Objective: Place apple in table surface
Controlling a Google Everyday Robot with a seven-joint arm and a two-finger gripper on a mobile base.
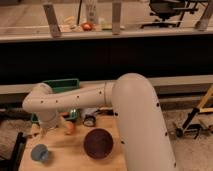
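I see the gripper (62, 125) low over the rear left of the table surface (70, 155), under the arm's (85, 97) white wrist and in front of the green bin (62, 85). It is open. The apple (70, 128) is right at it, though I can't tell if it touches the wood. 1 maroon bowl (98, 143) sits nearby and 1 blue-grey cup (40, 152) front left.

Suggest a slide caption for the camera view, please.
Gripper by the apple at the table surface, beside a maroon bowl.
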